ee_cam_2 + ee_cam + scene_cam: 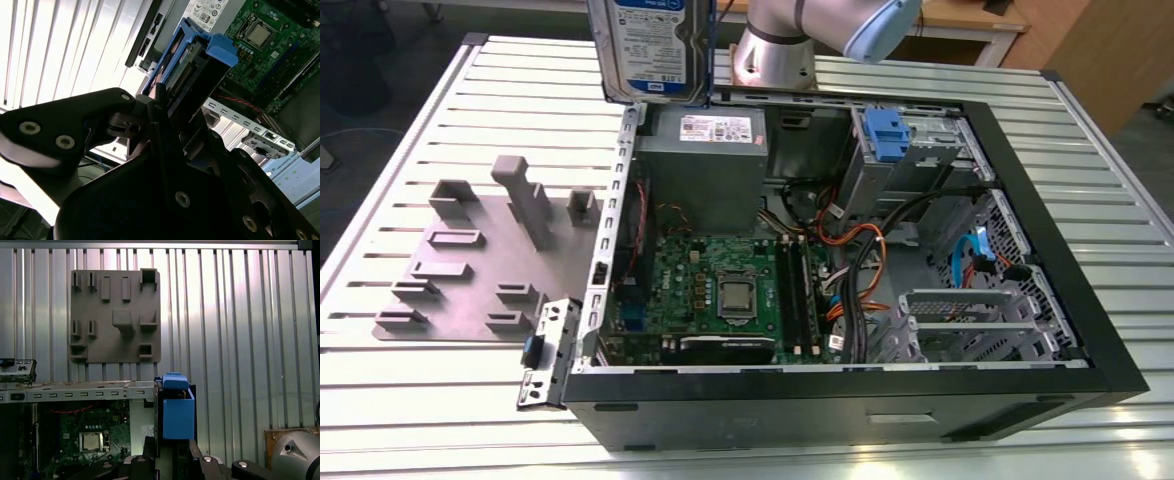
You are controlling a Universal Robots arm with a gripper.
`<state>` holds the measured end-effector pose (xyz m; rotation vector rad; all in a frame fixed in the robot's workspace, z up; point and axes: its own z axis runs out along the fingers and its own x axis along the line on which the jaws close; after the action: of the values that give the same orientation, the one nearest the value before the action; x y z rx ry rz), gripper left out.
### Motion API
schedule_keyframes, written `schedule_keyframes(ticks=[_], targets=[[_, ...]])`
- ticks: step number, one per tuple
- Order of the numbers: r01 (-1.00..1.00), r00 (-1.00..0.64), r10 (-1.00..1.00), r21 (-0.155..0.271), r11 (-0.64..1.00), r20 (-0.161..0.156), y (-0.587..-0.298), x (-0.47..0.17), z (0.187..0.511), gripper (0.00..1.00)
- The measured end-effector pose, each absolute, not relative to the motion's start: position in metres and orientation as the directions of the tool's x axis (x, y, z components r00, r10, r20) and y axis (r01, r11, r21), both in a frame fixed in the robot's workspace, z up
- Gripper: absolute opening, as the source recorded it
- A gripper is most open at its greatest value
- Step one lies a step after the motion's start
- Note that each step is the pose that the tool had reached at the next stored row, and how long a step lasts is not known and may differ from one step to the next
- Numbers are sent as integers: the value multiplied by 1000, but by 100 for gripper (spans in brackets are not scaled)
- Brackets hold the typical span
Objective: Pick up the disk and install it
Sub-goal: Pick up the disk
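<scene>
The disk, a silver drive with a blue-and-white label, hangs upright in the air at the top of the exterior view, above the far corner of the open computer case next to the grey power supply. In both wrist views its blue plastic carrier sticks out past the black fingers. My gripper is shut on the disk. Below it lie the case's edge and the green motherboard.
A grey fixture plate with raised blocks lies on the slatted table at the exterior view's left of the case. Inside the case are a drive bay with a blue latch, cables and metal cages. The arm's base stands behind the case.
</scene>
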<state>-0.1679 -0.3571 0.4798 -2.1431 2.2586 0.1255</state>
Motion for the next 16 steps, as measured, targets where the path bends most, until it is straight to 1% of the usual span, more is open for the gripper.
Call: schedule_keyframes(ticks=[16], targets=[[-998, -54, -996, 41, 51, -74, -357, -163, 480, 35]])
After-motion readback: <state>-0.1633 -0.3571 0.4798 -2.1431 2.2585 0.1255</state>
